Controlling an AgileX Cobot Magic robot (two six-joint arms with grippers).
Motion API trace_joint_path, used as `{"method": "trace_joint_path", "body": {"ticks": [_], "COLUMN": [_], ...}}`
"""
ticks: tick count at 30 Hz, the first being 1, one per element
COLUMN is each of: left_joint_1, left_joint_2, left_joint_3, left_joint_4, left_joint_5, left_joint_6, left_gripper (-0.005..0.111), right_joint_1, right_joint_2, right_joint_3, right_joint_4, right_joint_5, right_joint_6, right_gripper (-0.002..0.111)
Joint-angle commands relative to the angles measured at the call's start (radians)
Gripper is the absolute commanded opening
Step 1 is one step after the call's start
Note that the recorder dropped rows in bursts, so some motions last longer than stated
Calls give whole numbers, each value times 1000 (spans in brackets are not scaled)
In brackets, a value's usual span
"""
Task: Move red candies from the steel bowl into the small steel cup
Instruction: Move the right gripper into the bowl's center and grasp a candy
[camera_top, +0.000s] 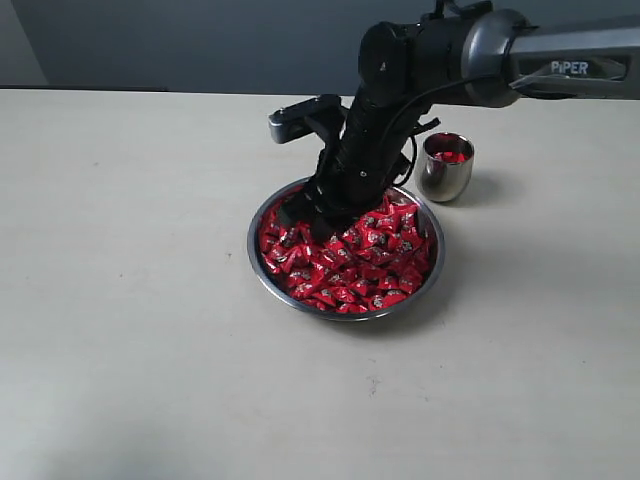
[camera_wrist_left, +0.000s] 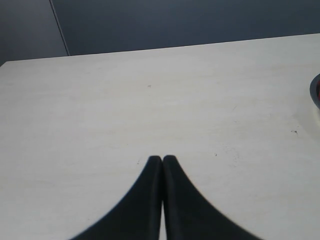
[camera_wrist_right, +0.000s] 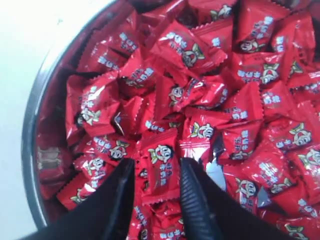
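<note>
From left to right I see my left gripper (camera_wrist_left: 162, 159) pressed together over bare table (camera_top: 120, 300), one steel bowl (camera_top: 262, 262) heaped with uncountable red candies (camera_top: 375, 265), my right gripper (camera_wrist_right: 156, 172) straddling one candy there, and one small steel cup (camera_top: 446, 175) holding a few.

Right gripper (camera_top: 305, 218) down in steel bowl (camera_top: 262, 262) among red candies (camera_top: 375, 265); small steel cup (camera_top: 446, 168) at bowl's 2 o'clock.

Black arm (camera_top: 362, 150) — grey link, white "PiPER" lettering (camera_top: 568, 68)
</note>
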Motion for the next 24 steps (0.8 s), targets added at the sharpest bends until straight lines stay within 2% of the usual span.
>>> {"method": "trace_joint_path", "body": {"ticks": [1, 24], "left_joint_1": [0, 0], "left_joint_2": [-5, -5], "left_joint_3": [-8, -8], "left_joint_4": [2, 2], "left_joint_5": [-8, -8], "left_joint_6": [-3, -3], "left_gripper": [0, 0], "right_joint_1": [9, 38], "right_joint_2": [31, 108], "right_joint_3": [-33, -56], "right_joint_4": [-40, -73], "right_joint_5": [38, 27], "right_joint_6": [9, 9], "right_gripper": [31, 31]}}
